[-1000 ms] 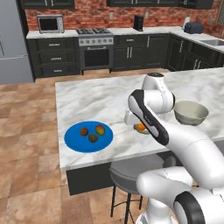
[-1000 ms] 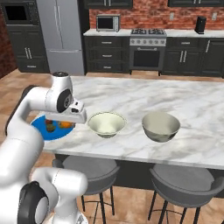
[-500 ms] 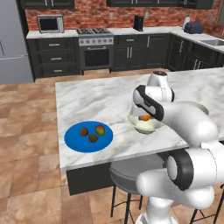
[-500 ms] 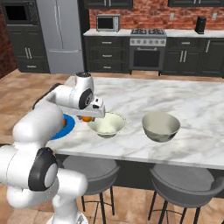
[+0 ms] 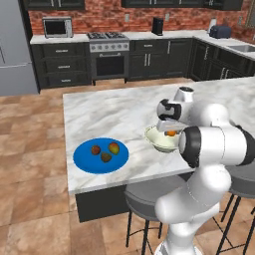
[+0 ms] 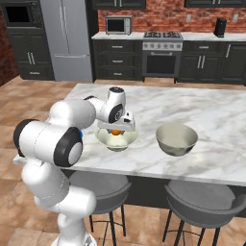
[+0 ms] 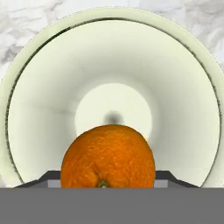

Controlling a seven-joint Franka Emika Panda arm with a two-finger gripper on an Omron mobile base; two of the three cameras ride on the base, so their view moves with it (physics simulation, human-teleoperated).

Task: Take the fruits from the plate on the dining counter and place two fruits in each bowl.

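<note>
One orange [image 7: 107,156] gripped by the end effector [image 6: 116,130] above the cream bowl [image 7: 39,87], three fruits on blue plate [image 5: 84,158].

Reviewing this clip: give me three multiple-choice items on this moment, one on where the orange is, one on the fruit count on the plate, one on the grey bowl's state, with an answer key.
1. Where is the orange?
A. On the blue plate
B. Held in the gripper above the cream bowl
C. Inside the grey bowl

2. How many fruits lie on the blue plate?
A. Three
B. One
C. Five

3. What is the state of the grey bowl?
A. Tipped on its side
B. Holding two fruits
C. Upright and empty

Answers:
1 B: the hand view shows the orange between the fingers, with the bowl's pale inside below.
2 A: the left base view shows three fruits on it.
3 C: the right base view shows its bare inside.
</note>
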